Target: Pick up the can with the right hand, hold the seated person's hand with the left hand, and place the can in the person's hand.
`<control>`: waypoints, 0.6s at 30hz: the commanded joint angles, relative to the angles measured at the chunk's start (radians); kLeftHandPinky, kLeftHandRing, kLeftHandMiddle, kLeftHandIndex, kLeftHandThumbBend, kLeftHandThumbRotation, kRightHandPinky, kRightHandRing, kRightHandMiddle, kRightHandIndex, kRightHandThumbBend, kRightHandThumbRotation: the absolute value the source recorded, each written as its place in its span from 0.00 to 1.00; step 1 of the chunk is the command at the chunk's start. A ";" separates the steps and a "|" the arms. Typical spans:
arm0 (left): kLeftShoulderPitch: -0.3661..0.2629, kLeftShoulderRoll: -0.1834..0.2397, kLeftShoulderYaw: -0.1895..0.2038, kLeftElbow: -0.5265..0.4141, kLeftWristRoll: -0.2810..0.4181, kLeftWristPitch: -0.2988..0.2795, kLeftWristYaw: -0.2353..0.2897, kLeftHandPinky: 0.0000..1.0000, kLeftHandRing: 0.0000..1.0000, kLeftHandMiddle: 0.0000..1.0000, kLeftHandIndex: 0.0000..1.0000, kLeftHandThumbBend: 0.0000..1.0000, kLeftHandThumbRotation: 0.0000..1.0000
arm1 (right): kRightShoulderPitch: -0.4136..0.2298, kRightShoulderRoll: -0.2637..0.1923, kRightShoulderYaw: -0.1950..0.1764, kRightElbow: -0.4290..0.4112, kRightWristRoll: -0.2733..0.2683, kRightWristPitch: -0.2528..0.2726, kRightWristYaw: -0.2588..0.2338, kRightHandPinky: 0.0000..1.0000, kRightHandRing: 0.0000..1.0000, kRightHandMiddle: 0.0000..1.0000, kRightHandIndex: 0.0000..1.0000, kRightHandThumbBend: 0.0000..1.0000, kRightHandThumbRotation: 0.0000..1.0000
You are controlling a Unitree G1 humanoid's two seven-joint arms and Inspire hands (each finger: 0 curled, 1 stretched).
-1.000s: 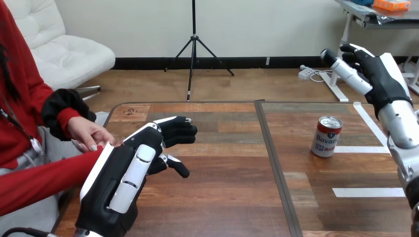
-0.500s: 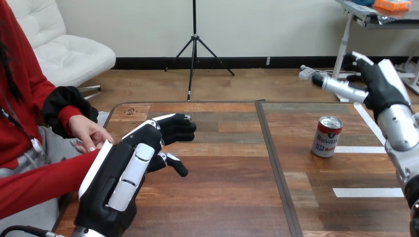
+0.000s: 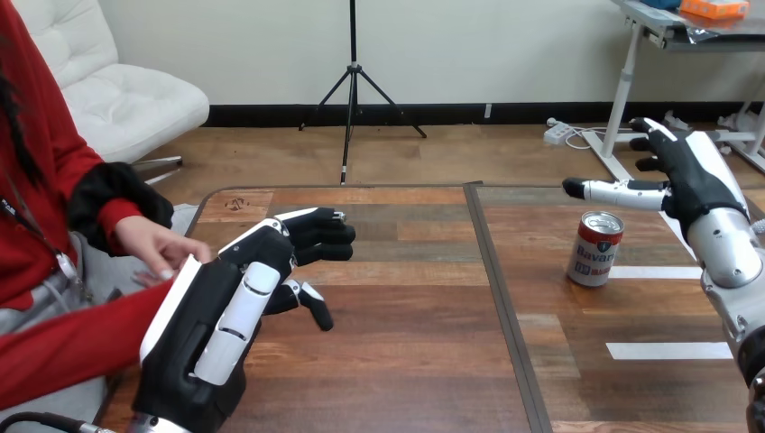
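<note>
Red and white, the can (image 3: 596, 249) stood upright on the right half of the wooden table (image 3: 415, 361), untouched, next to a strip of white tape (image 3: 651, 271). We had our right hand (image 3: 686, 176) raised above and just behind it, fingers straight and thumb stretched out to the left over the can's top, gripping nothing. Our left hand (image 3: 225, 316) hung over the table's left part with its fingers loosely bent and nothing inside them. The person's hand (image 3: 153, 245) rested at the table's left edge, just beside the back of our left hand. We could not tell whether the two touched, but no finger of ours was round it. By our reckoning none of the three steps was done: the can had to be grasped and lifted, the person's hand taken, and the can set into it.
</note>
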 commanded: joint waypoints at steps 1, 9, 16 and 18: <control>-0.052 0.004 0.010 -0.015 -0.006 -0.023 -0.001 0.31 0.73 0.73 0.70 0.67 0.90 | -0.029 0.004 0.016 -0.003 -0.011 0.015 -0.018 0.81 0.93 0.95 0.98 1.00 0.36; -0.050 0.005 0.013 -0.015 -0.005 -0.023 -0.004 0.31 0.74 0.73 0.71 0.67 0.90 | -0.015 0.008 0.021 0.002 -0.008 0.030 -0.002 0.85 0.96 0.97 0.99 1.00 0.35; -0.049 0.005 0.014 -0.020 0.005 -0.018 0.002 0.33 0.72 0.72 0.70 0.68 0.91 | 0.000 0.010 0.051 0.003 -0.032 0.045 0.002 0.85 0.96 0.97 1.00 1.00 0.37; -0.046 0.006 0.014 -0.025 0.007 -0.009 0.006 0.33 0.72 0.72 0.70 0.69 0.91 | 0.003 0.013 0.051 0.003 -0.029 0.046 0.001 0.84 0.95 0.97 0.99 1.00 0.35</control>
